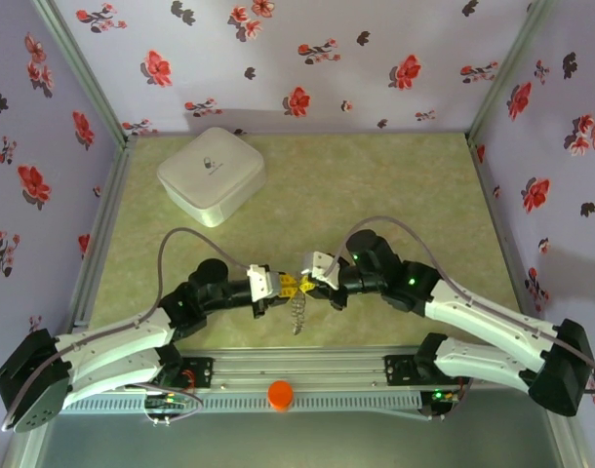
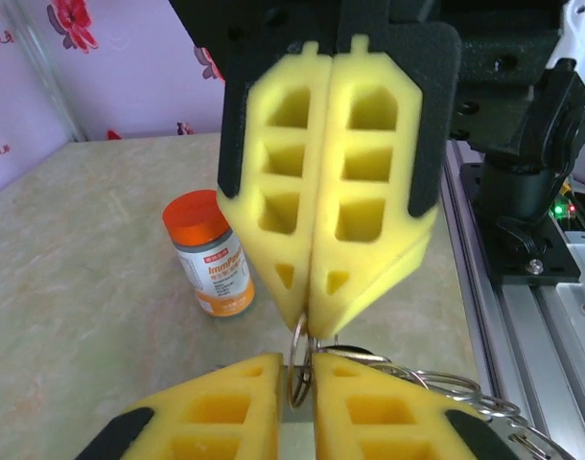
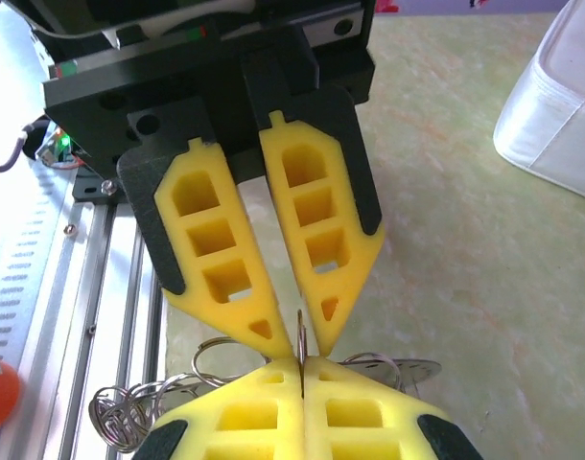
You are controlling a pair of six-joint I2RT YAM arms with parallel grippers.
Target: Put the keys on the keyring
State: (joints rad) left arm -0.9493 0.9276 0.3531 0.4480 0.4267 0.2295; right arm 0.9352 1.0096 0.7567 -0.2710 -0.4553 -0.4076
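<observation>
The left arm and the right arm reach well above the front of the table. They bend inward until their wrists face each other tip to tip at the middle. The right gripper is closed, pinching the keyring edge-on between its fingertips. The left gripper has its jaws slightly apart, with the ring standing in the gap. A tangle of wire loops hangs below the meeting point.
</observation>
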